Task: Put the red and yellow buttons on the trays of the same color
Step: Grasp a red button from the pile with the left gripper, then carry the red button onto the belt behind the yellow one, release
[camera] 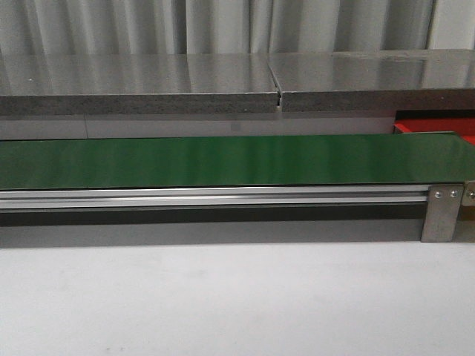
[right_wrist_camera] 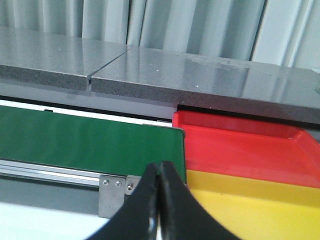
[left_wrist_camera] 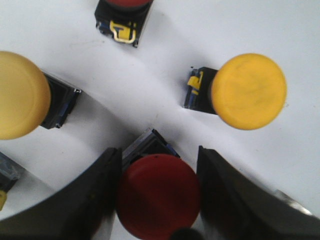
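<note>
In the left wrist view, a red button (left_wrist_camera: pixel 157 196) lies on its side on a white surface, its dark body pointing away. My left gripper (left_wrist_camera: pixel 157 151) is shut on it, and both black fingers (left_wrist_camera: pixel 95 200) press the sides of its cap. Two yellow buttons (left_wrist_camera: pixel 248 91) (left_wrist_camera: pixel 20 95) and a second red button (left_wrist_camera: pixel 123 6) lie close around it. My right gripper (right_wrist_camera: pixel 159 167) is shut with nothing in it. It hangs before the red tray (right_wrist_camera: pixel 245 145) and the yellow tray (right_wrist_camera: pixel 250 210), which sit side by side. Neither gripper shows in the front view.
A long green belt (camera: pixel 223 159) on an aluminium frame (camera: pixel 442 211) runs across the front view, with a corner of the red tray (camera: pixel 438 127) at its right end. A grey stone ledge (camera: pixel 148 93) lies behind. Another dark button body (left_wrist_camera: pixel 6 175) sits at the left wrist view's edge.
</note>
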Available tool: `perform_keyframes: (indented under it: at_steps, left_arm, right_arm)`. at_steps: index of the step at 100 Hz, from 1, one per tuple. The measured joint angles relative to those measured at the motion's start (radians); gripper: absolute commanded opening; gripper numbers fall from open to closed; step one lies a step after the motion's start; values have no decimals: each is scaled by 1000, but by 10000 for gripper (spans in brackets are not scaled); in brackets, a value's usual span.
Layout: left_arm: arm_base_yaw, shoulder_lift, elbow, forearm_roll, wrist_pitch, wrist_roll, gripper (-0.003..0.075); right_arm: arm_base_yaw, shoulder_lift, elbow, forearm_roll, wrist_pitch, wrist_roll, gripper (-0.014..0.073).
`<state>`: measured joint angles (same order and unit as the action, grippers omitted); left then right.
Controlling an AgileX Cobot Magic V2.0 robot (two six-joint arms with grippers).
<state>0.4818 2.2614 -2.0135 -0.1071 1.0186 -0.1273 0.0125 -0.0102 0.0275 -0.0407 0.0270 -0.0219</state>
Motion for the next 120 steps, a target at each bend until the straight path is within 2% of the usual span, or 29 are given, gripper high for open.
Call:
perform_keyframes:
  at_steps: [23,46,66,93,120]
  left_arm:
    - [-34,-125,0,2,23,11,221]
    - [-141,-223,26,7,60,26,221]
    - [-223,-316,167,-4,38,32,221]
    - [-223,-455,395,3,-40,35,221]
    - [-223,-459,483,5,-77,36,224]
  right_arm:
    - [0,0,0,0,0,0,-68]
    - [0,0,0,0,0,0,-68]
    - [0,0,0,0,0,0,-68]
    - [0,0,0,0,0,0,-68]
    - [0,0,0,0,0,0,-68]
